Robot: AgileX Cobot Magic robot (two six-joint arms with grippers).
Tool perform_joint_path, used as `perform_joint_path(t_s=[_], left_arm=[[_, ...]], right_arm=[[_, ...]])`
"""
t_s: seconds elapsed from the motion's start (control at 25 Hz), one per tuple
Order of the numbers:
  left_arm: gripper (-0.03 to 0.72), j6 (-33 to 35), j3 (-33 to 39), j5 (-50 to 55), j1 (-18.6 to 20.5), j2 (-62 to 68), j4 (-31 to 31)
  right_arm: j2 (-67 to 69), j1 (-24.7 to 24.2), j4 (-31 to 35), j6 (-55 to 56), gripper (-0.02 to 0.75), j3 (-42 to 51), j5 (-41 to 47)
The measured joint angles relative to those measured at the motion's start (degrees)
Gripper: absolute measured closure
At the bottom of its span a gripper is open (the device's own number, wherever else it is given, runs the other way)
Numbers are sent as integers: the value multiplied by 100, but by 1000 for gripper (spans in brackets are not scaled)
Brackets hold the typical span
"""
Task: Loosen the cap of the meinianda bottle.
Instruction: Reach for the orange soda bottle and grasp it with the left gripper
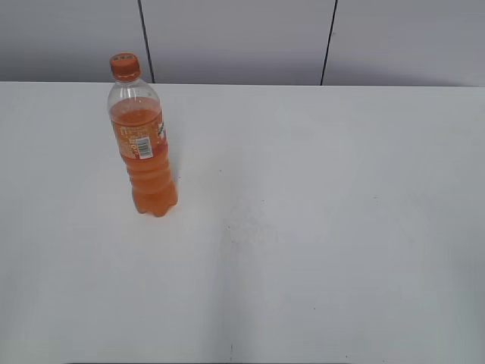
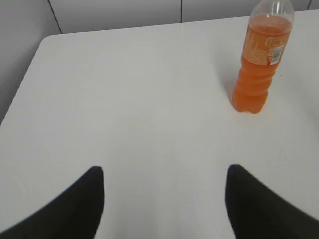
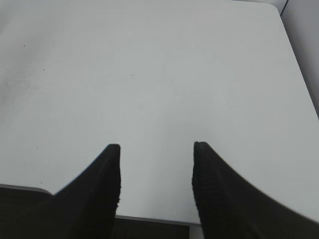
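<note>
Bottle (image 1: 144, 148): stands upright on the white table (image 1: 318, 227), in the left part of the exterior view, toward the far edge. Clear plastic, filled with orange drink to just below the shoulder; the upper part is clear and empty. Lower body is ribbed and narrows at the waist.

Label: orange band around the middle of the bottle, with a white barcode patch facing the exterior camera.

Cap (image 1: 125, 67): orange, seated on the neck of the bottle, ribbed side visible. Sits square on the neck; no gap can be made out beneath it. Nothing touches it.

Bottle in left wrist view: seen at the upper right (image 2: 260, 64), upright, well apart from the fingers; its cap is cut off by the top edge of that view.

Left gripper (image 2: 164, 172): two dark fingers (image 2: 75, 209) stand wide apart at the bottom of the left wrist view, with bare table between them. Holds nothing.

Right gripper (image 3: 157, 147): two dark fingers (image 3: 99, 189) stand apart over the near edge of the table in the right wrist view, with bare surface between them. Holds nothing. The bottle does not appear in this view.

Arms in exterior view: neither arm nor gripper shows there.

Table: plain white, with a few small dark specks; rounded corner visible in the left wrist view.

Background: grey wall panels (image 1: 235, 38) with dark vertical seams behind the table.
</note>
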Motion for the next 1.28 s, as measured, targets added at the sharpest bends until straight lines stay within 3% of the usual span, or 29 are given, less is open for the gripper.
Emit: perform_joint_path(t_s=[0.32,0.52,0.76,1.04,1.28], left_arm=[[220,287,-45,-6,0,27,-202],[220,541,-609,-148,0,453,-227],[220,972,-811,-1527,0,1184,-1021],[220,1526,-133,-3219,0,1880,-2283],[220,1614,611,-4133,0,2248,-2729]], right_arm=[[0,0,0,0,381,0,0],[0,0,0,0,381,0,0],[0,0,0,0,381,0,0],[0,0,0,0,381,0,0],[0,0,0,0,381,0,0]])
